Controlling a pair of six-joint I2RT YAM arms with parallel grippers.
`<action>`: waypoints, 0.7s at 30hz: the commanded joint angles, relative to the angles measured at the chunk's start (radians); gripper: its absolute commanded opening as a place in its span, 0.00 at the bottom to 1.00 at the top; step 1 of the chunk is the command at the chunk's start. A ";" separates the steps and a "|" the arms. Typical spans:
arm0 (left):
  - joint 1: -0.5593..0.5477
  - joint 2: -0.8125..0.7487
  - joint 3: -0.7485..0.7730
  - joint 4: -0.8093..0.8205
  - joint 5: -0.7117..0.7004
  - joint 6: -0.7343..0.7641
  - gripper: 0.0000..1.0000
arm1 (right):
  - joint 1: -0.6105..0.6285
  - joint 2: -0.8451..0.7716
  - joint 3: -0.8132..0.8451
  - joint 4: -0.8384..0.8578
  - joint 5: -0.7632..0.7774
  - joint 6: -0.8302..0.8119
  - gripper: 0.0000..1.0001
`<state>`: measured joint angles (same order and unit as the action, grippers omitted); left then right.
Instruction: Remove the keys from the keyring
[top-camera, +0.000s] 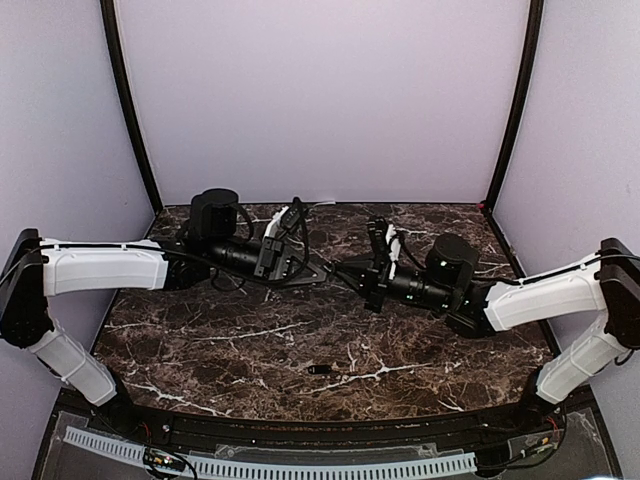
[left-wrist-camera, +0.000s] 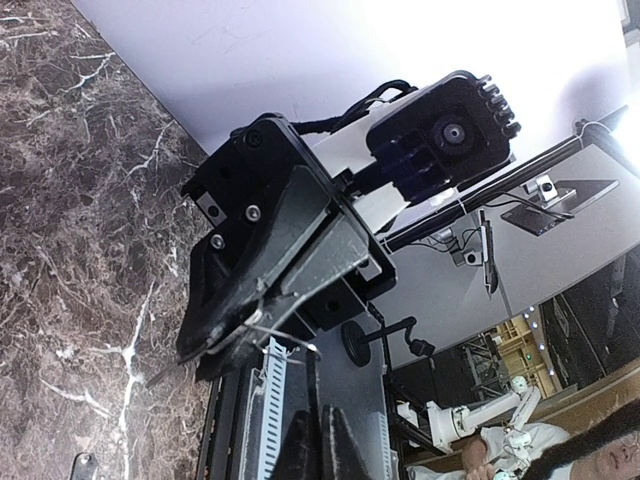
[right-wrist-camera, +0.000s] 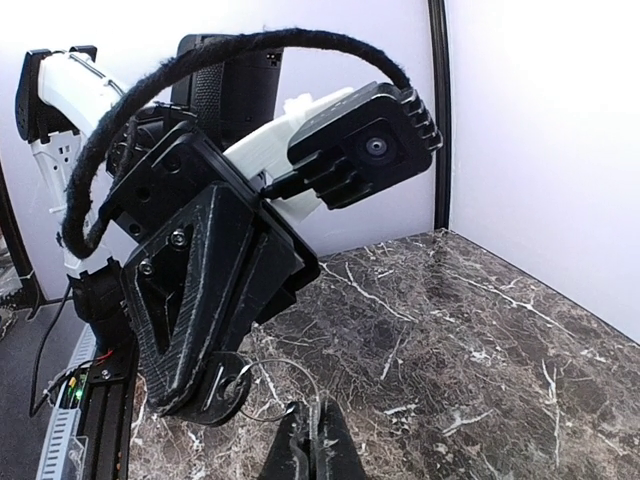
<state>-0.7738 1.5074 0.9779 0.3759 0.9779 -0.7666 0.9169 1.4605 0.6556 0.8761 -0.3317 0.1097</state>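
**Ring (right-wrist-camera: 268, 388) held in mid-air, 1 key (top-camera: 321, 369) on the marble**

Marble covers the table (top-camera: 200, 340): dark brown, glossy, crossed by thin white veins. Above its middle the 2 arms meet tip to tip.

The left gripper (right-wrist-camera: 205, 395) is a black, matte, wedge-shaped pair of fingers with screw heads on its side. It is clenched, with the ring at its tips. The ring is a thin loop of silvery wire, fine enough to be lost in the top view. A key's small round dark head (right-wrist-camera: 232, 385) sits against those tips, touching the wire.

The right gripper (left-wrist-camera: 205, 350) has the same black wedge shape and is also clamped tight. The wire runs in between its fingertips, so the loop spans the short gap between the 2 grippers.

1 of the 2 keys in view lies flat on the table, well apart from both grippers and nearer the arm bases. It is a tiny dark oblong with a pale glint at 1 end. Whether more than 1 key hangs on the ring cannot be told.
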 joint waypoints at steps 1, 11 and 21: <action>-0.010 -0.055 -0.024 -0.008 0.070 0.004 0.00 | -0.030 -0.050 -0.027 0.121 0.129 0.041 0.00; 0.005 -0.074 -0.022 -0.078 -0.022 0.050 0.00 | -0.029 -0.098 -0.042 0.144 -0.042 0.009 0.00; 0.005 -0.069 0.052 -0.252 -0.068 0.188 0.00 | -0.029 -0.113 0.010 0.021 -0.101 -0.049 0.00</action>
<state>-0.7856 1.4727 1.0035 0.2707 0.9428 -0.6655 0.9134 1.3952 0.6228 0.8764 -0.4072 0.0986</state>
